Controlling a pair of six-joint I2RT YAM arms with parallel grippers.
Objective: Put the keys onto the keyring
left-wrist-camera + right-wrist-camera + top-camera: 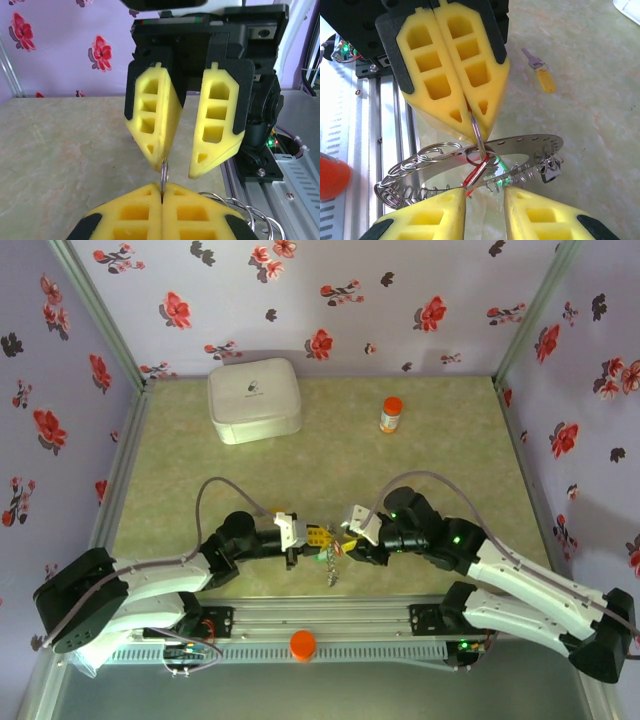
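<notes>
Keyring (pixel 530 145) between left claw (pixel 475 117), right claw (pixel 485 200); key (pixel 540 75) on table (pixel 585 115) nearby.

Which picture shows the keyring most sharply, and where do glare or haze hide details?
Right wrist view: sharpest on the keyring, whose metal glints, while the rail at left is washed out by glare. Left wrist view: the thin ring is crisp, the flowered wall soft. Top external view: even, hazy light; the keyring is only a small grey smudge.

Shiny metal keyring (pixel 530 145), smooth yellow plastic key tag (pixel 545 80), matt foam-look L tool pads (pixel 495 75)
</notes>
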